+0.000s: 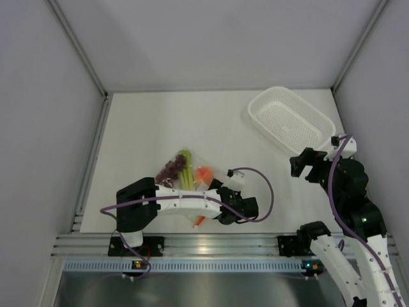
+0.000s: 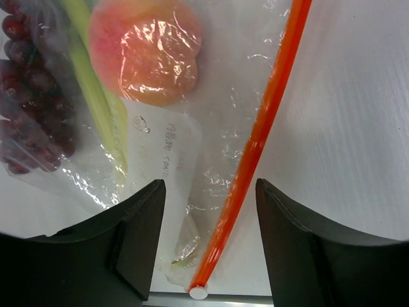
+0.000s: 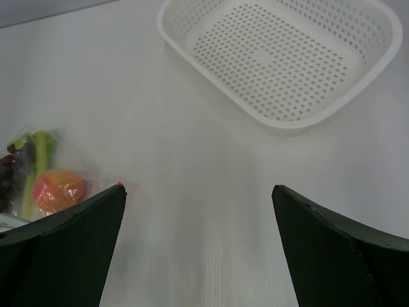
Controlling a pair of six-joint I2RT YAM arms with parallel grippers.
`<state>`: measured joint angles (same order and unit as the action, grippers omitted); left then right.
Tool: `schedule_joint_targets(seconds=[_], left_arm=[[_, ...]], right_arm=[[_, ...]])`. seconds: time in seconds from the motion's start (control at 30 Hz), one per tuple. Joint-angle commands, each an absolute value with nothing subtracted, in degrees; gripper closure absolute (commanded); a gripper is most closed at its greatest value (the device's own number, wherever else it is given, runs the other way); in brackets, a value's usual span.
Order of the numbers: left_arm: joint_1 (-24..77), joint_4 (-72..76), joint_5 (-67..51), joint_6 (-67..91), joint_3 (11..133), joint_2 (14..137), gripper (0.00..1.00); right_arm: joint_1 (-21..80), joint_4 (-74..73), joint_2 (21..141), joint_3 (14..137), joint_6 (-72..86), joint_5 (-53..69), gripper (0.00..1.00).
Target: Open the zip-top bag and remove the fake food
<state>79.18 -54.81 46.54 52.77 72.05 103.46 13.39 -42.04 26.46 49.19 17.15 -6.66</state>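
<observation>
White counter (image 1: 147,128): a perforated basket (image 1: 291,119) sits far right, well apart from the clear, crinkly zip-top bag (image 2: 217,128) at the near edge. The bag holds the fake food (image 2: 146,51). The left gripper (image 2: 208,185), spread wide, frames its orange-red zipper strip (image 2: 255,147). The right gripper (image 3: 198,192) hangs wide, empty.

Bright, even, diffuse light; faint soft shadows; white glints on the crinkled zip-top bag (image 2: 223,147).
</observation>
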Motion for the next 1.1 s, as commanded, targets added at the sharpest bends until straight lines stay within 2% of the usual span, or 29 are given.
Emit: schedule_joint_targets(seconds=[0.0,0.13,0.43,0.47,0.53,0.6,0.67,0.8,0.87,1.07], left_arm=[[80.51,-56.6,47.9,55.81,74.27,105.11,0.38],[80.6,-56.6,47.9,56.69,72.78,107.4,0.43],[80.95,-56.51,48.42,59.15,70.23,111.0,0.46],[80.95,-56.43,49.21,59.67,70.05,111.44,0.52],[80.86,-56.51,50.01,59.68,69.7,112.06,0.54],[80.86,-56.51,50.62,59.68,69.7,112.59,0.65],[80.77,-56.43,50.89,59.85,69.87,112.41,0.7],[80.25,-56.51,51.85,59.42,70.49,111.27,0.93],[79.54,-56.43,51.86,59.15,70.92,109.52,1.0],[76.21,-56.34,52.29,59.15,72.16,102.93,1.0]], right_arm=[[13.89,-41.66,26.45,51.59,17.05,-7.38,0.01],[13.89,-41.57,26.72,51.68,16.88,-6.94,0.01],[13.89,-40.69,26.72,50.89,17.4,-6.07,0.01],[13.89,-40.61,26.81,50.8,17.49,-5.89,0.01],[13.89,-40.52,26.72,50.8,17.58,-5.36,0.0],[13.89,-40.25,26.63,50.8,17.67,-4.49,0.01],[13.89,-40.08,26.46,50.8,17.84,-4.04,0.0],[13.89,-39.73,26.19,50.54,18.11,-3.43,0.01],[13.89,-39.64,26.19,50.36,18.19,-3.17,0.0],[13.89,-38.85,26.1,49.31,18.37,-0.8,0.01]])
